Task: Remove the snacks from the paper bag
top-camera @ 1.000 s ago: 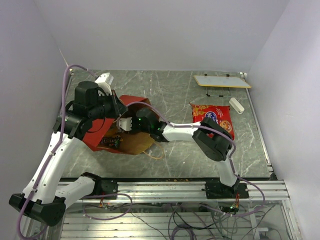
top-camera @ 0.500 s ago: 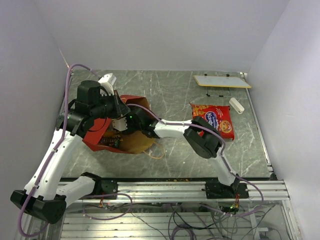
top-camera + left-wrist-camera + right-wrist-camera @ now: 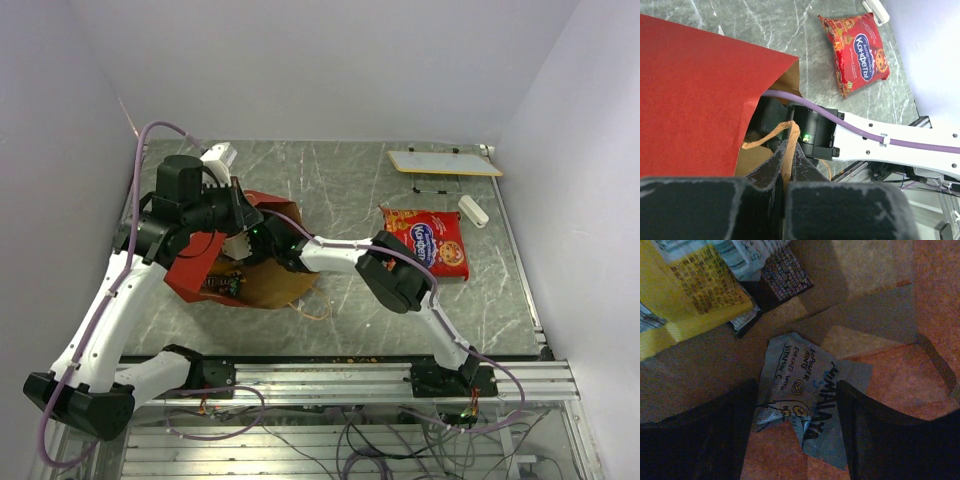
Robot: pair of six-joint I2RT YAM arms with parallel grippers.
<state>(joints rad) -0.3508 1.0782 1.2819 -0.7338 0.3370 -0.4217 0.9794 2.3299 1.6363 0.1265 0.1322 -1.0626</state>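
The paper bag (image 3: 195,268), red outside and brown inside, lies on its side at the left with its mouth facing right; it also shows in the left wrist view (image 3: 695,95). My left gripper (image 3: 789,150) is shut on the bag's tan handle (image 3: 765,139) and holds the mouth up. My right gripper (image 3: 796,390) is open deep inside the bag, its fingers either side of a small silvery-blue wrapper (image 3: 812,390). A yellow packet (image 3: 695,295) lies beyond it in the bag. The big red snack packet (image 3: 428,240) lies on the table at the right, and shows in the left wrist view (image 3: 857,47).
A flat white board (image 3: 443,162) sits at the back right with a small white cylinder (image 3: 473,211) near it. The bag's other handle (image 3: 312,305) trails on the table. Grey walls close in on three sides; a metal rail (image 3: 340,375) runs along the front.
My right arm has pushed further left, so its gripper has gone deeper into the bag. My left gripper has kept its hold on the handle and shifted slightly.
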